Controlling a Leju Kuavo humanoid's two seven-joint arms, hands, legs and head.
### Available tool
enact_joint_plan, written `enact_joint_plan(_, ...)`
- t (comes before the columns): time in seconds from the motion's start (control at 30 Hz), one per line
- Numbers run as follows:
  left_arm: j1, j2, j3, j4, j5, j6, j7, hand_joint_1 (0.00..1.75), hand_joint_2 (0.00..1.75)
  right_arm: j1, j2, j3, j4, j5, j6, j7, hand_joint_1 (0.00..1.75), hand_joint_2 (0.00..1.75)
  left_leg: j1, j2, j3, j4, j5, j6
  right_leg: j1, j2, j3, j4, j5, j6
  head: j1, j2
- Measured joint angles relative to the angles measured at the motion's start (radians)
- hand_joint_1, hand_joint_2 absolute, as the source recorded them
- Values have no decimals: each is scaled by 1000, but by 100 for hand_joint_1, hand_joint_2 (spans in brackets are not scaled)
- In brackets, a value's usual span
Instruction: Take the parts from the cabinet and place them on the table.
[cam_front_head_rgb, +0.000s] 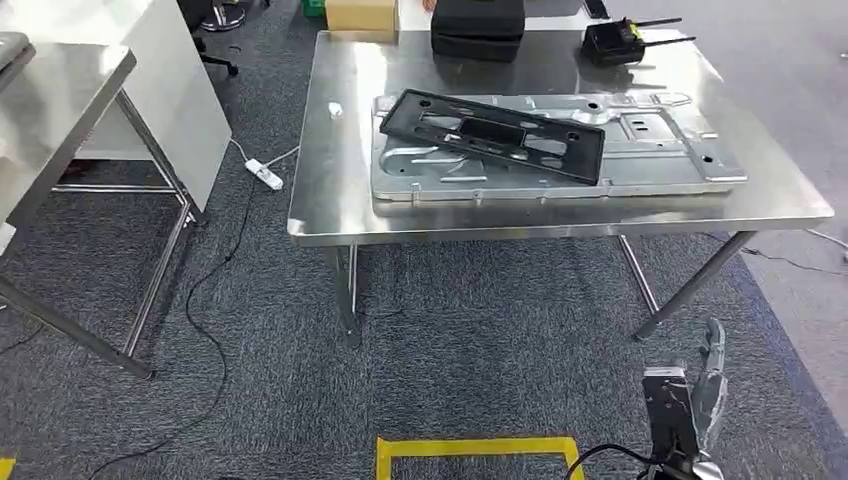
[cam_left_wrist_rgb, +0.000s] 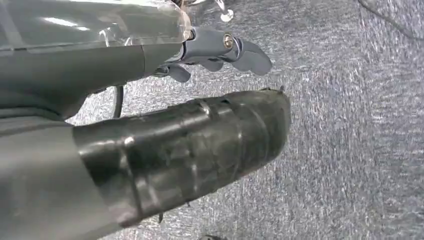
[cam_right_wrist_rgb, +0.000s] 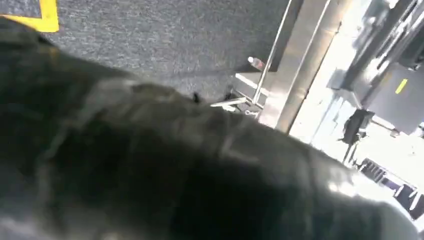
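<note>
Head view, right hand: the right hand (cam_front_head_rgb: 705, 385) hangs low beside the robot over the carpet; pale grey fingers extended and loosely apart, nothing in them; a silver wrist block and a black cable sit just below it.
Head view, table: a stainless steel table (cam_front_head_rgb: 340, 190) with a brushed, reflective top and slanted tubular legs stands ahead of the right hand, up and to its left, well apart from it.
Head view, parts: a flat stamped sheet-metal panel (cam_front_head_rgb: 660, 150), silver, with ribs, cut-outs and tabs, lies on the table; a black plastic frame (cam_front_head_rgb: 490, 133), long, rectangular and pierced with openings, rests tilted across the panel's left half, touching it; both are far forward of the right hand.
Head view, other things: a black case (cam_front_head_rgb: 478, 28) and a black radio unit (cam_front_head_rgb: 612, 42) with thin antennas sit at the table's far edge; a white power strip (cam_front_head_rgb: 265, 174) lies on the carpet to the table's left; yellow tape (cam_front_head_rgb: 475, 448) marks a square outline on the floor just left of the right hand.
Left wrist view, left hand: the left hand (cam_left_wrist_rgb: 215, 52) hangs above speckled grey-blue carpet (cam_left_wrist_rgb: 350, 125); smooth grey fingers (cam_left_wrist_rgb: 252, 55) gently curved and spread, holding nothing; a glossy dark ribbed cover lies alongside.
Right wrist view: a blurred dark ribbed cover; beyond it carpet, a corner of yellow tape and a metal leg; the hand's state cannot be told here.
</note>
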Motion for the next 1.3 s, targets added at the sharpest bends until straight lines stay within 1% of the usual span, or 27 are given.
enact_joint_plan(0.03, 1, 0, 0, 0, 0, 0, 0, 0, 0, 0, 0, -2, 4, 0, 0, 0, 0, 0, -1, 4, 0, 1, 0, 0, 0, -1, -10, 22, 5, -1, 0, 0)
enact_joint_plan(0.07, 0, 0, 0, 0, 0, 0, 0, 0, 0, 0, 0, -4, 6, 0, 0, 0, 0, 0, -1, 7, 0, 2, -1, 0, 0, -1, 3, -5, 33, -3, 0, 0)
enact_joint_plan(0.13, -2, 0, 0, 0, 0, 0, 0, 0, 0, -2, 0, -9, 10, 1, 0, 0, 0, 0, -2, 12, 5, 3, -3, -2, 3, -9, 89, -173, 123, -14, 0, 0)
enact_joint_plan(0.17, -2, 0, 0, 0, 0, 0, 0, 0, 0, -3, 0, -12, 11, 1, 0, 0, 0, 0, -3, 14, 8, 2, -5, -5, 6, -22, 131, -257, 154, -23, 0, 0)
enact_joint_plan(0.2, -3, 0, 0, 0, 0, 0, -1, 0, 0, -8, 0, -16, 13, 1, 1, 0, 0, 0, -9, 17, 6, 4, -7, -9, 19, -40, 141, -285, 136, -30, 0, 0)
enact_joint_plan(0.3, -3, 0, 0, 0, 0, 0, -1, 0, 0, -13, 0, -43, 31, -2, 12, 2, 0, 0, -7, 29, 7, 0, -6, -22, 22, -23, 134, -288, 141, -37, -1, 0)
enact_joint_plan(0.33, -4, -1, 0, 0, 0, 0, -1, 0, 0, -14, 0, -60, 43, -4, 21, 2, 0, 0, -10, 34, 11, -3, -6, -30, 18, -17, 137, -300, 147, -45, -1, 0)
enact_joint_plan(0.37, -5, 0, 1, 0, -1, 0, -1, 0, 0, -15, 2, -76, 58, -9, 29, 1, 0, 0, -6, 24, 7, 8, -19, -35, 7, -14, 146, -310, 155, -51, -2, 0)
enact_joint_plan(0.4, -5, 0, 1, 0, -1, 0, -2, 0, 0, -22, 3, -92, 74, -14, 39, -2, 0, 0, -6, 8, -7, 42, -44, -39, 5, -8, 147, -315, 158, -58, -3, 0)
enact_joint_plan(0.47, -4, 0, 3, 0, -1, 0, 0, 0, 0, -34, 4, -131, 123, -21, 58, -10, 0, 0, -4, -3, -77, 193, -125, -45, 5, 1, 143, -314, 159, -60, -5, 0)
enact_joint_plan(0.5, -3, 0, 3, 0, -1, 0, 0, 0, 0, -35, 4, -153, 149, -24, 67, -12, 0, 0, -3, -4, -111, 263, -151, -48, 5, 7, 142, -314, 159, -60, -4, 0)
enact_joint_plan(0.53, -2, -1, 3, 0, -3, 0, 0, 0, 0, -38, 4, -179, 179, -29, 75, -16, 0, 0, -2, -4, -131, 305, -155, -51, 6, 14, 142, -313, 159, -60, -5, 0)
enact_joint_plan(0.6, -1, 0, 5, 0, -5, 0, 1, 0, 0, -50, 3, -233, 247, -31, 84, -30, 0, 0, 2, -5, -100, 235, -92, -52, 5, 34, 142, -309, 158, -59, -5, 0)
enact_joint_plan(0.63, -1, 0, 7, 0, -5, 0, 2, 0, 0, -60, 3, -272, 296, -31, 89, -40, 0, 0, 4, -12, -57, 146, -42, -51, 3, 46, 142, -305, 156, -56, -5, 0)
enact_joint_plan(0.67, -1, 1, 10, 0, -7, 0, 2, 0, 0, -69, 2, -306, 340, -31, 91, -48, 0, 0, 6, -34, -16, 59, -2, -48, 2, 54, 141, -298, 153, -51, -5, 0)
enact_joint_plan(0.7, 0, 2, 13, 0, -8, 0, 2, 0, 0, -77, 0, -335, 384, -31, 96, -56, 0, 0, 7, -79, 4, 18, -15, -44, 5, 60, 134, -292, 149, -45, -4, 0)
enact_joint_plan(0.8, -1, 2, 19, 0, -10, -1, 2, 0, 0, -93, -17, -423, 514, -29, 106, -75, 0, 0, 0, -60, 4, 10, -15, -32, -1, 82, 123, -289, 154, -25, -4, 0)
enact_joint_plan(0.87, -1, 1, 19, 0, -11, -2, 3, 0, 0, -104, -36, -485, 604, -25, 106, -87, 0, 0, 10, -39, 10, -8, -3, -11, -5, 93, 121, -285, 152, -13, -5, 0)
enact_joint_plan(0.9, -2, 2, 20, 0, -12, -2, 3, 0, 0, -108, -39, -512, 653, -22, 106, -94, 0, 0, 7, -31, 12, -11, -1, -8, 0, 50, 110, -260, 133, -10, -2, 0)
enact_joint_plan(0.93, -3, 2, 20, 0, -12, -2, 3, 0, 0, -113, -52, -540, 694, -19, 106, -98, 0, 0, 7, -23, 12, -12, -1, -2, 1, 26, 85, -210, 101, -6, -2, 0)
enact_joint_plan(1.0, -1, 2, 20, 0, -15, -3, 5, 0, 0, -121, -60, -581, 762, -13, 106, -88, 0, 0, 4, -1, 11, -11, -3, 1, -1, 5, 8, -54, 28, 1, -3, 0)
enact_joint_plan(1.03, -1, 2, 20, 0, -18, -3, 7, 0, 0, -122, -61, -609, 811, -13, 104, -62, 0, 0, 3, 10, 11, -11, -5, 1, -2, 2, -18, -3, 17, 3, -3, 0)
enact_joint_plan(1.07, -1, 2, 20, 0, -19, -4, 10, 0, 0, -122, -63, -630, 849, -11, 101, -34, 0, 0, 3, 20, 13, -11, -6, 0, -4, 1, -19, -3, 31, 3, -2, 0)
enact_joint_plan(1.1, -1, 2, 20, 0, -20, -6, 11, 0, 0, -122, -63, -653, 887, -11, 96, 1, 0, 0, 3, 28, 15, -11, -9, -1, -5, -2, 3, -44, 62, 2, -3, 0)
enact_joint_plan(1.17, -1, 2, 20, 0, -23, -9, 13, 0, 0, -120, -63, -685, 945, -13, 87, 38, 0, 0, 2, 46, 24, -11, -16, -8, -2, -29, 100, -225, 149, -8, -3, 0)
enact_joint_plan(1.2, -1, 1, 20, 0, -25, -10, 13, 0, 0, -123, -63, -692, 964, -13, 85, 44, 0, 0, 0, 56, 29, -11, -19, -13, 5, -77, 131, -295, 147, -16, -3, 0)
enact_joint_plan(1.3, -6, 1, 20, 0, -29, -10, 13, 0, 0, -134, -64, -710, 1008, -8, 74, 66, 0, 0, -5, 82, 36, -11, -28, -30, 15, -53, 127, -290, 149, -30, -4, 0)
